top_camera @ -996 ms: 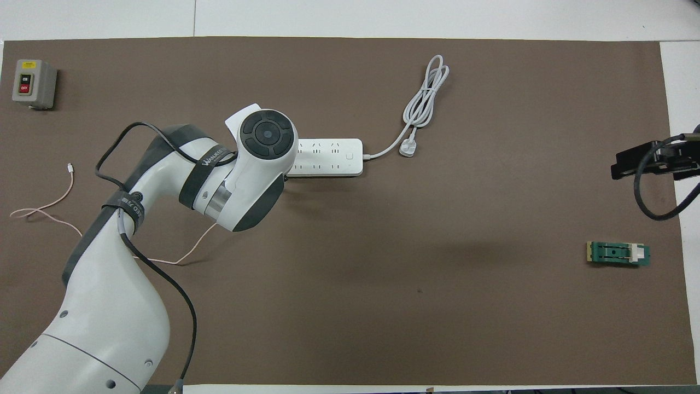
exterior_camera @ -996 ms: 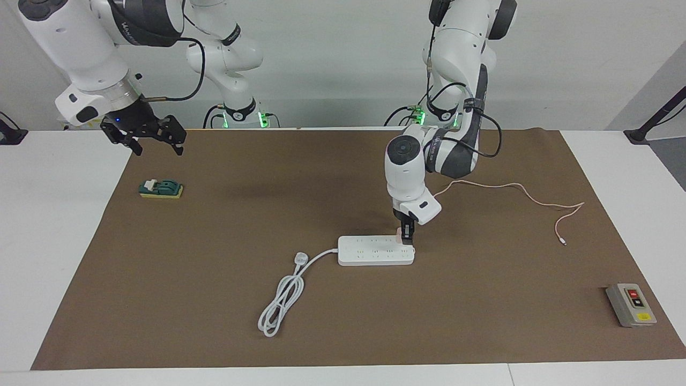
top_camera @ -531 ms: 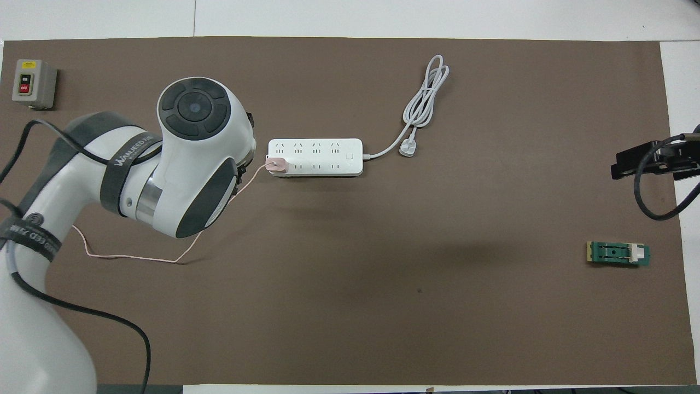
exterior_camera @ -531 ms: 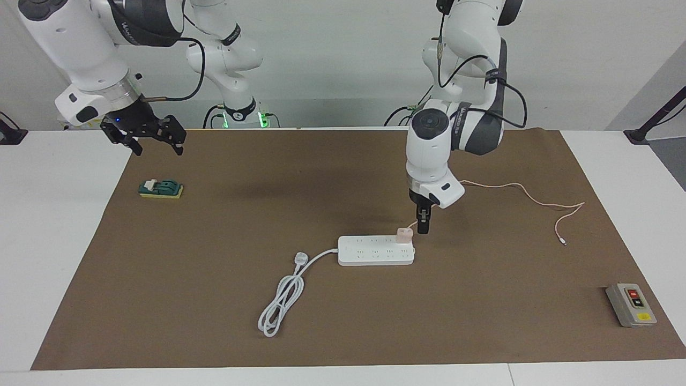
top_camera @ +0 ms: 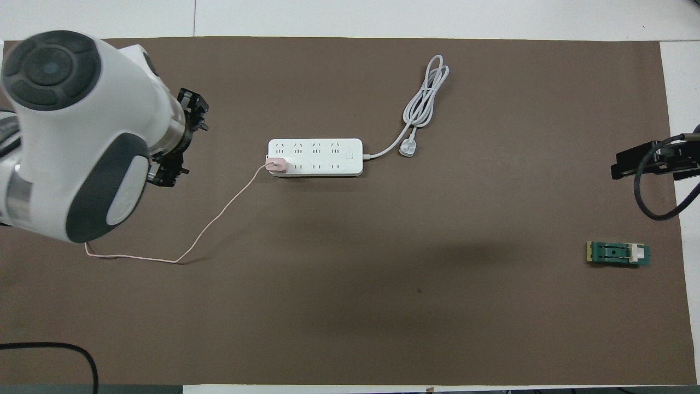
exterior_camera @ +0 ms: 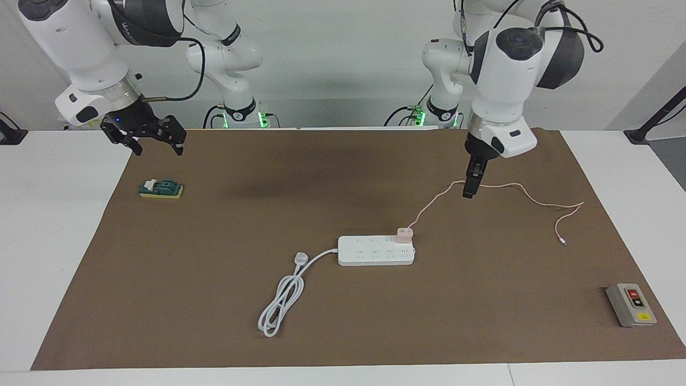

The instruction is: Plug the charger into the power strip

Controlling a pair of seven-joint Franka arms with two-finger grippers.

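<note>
The pale-pink charger [exterior_camera: 403,232] sits upright in a socket at the end of the white power strip [exterior_camera: 375,253] toward the left arm's end of the table; both also show in the overhead view, charger [top_camera: 276,164] on strip [top_camera: 322,158]. Its thin pink cable [exterior_camera: 514,186] trails over the mat to a tiny white connector [exterior_camera: 561,242]. My left gripper [exterior_camera: 469,190] is open and empty, raised in the air over the pink cable, clear of the charger. My right gripper [exterior_camera: 143,140] is open and empty, waiting in the air at the mat's edge near the green block.
The strip's thick white cord [exterior_camera: 281,303] lies coiled with its plug [exterior_camera: 302,258] beside the strip. A green block with a yellow base [exterior_camera: 161,188] lies below the right gripper. A grey button box [exterior_camera: 631,304] stands at the mat's corner farthest from the robots, toward the left arm's end.
The left gripper let go of the charger on the strip, then rose and moved sideways to the left. The charger stays in the socket. The right arm has not moved.
</note>
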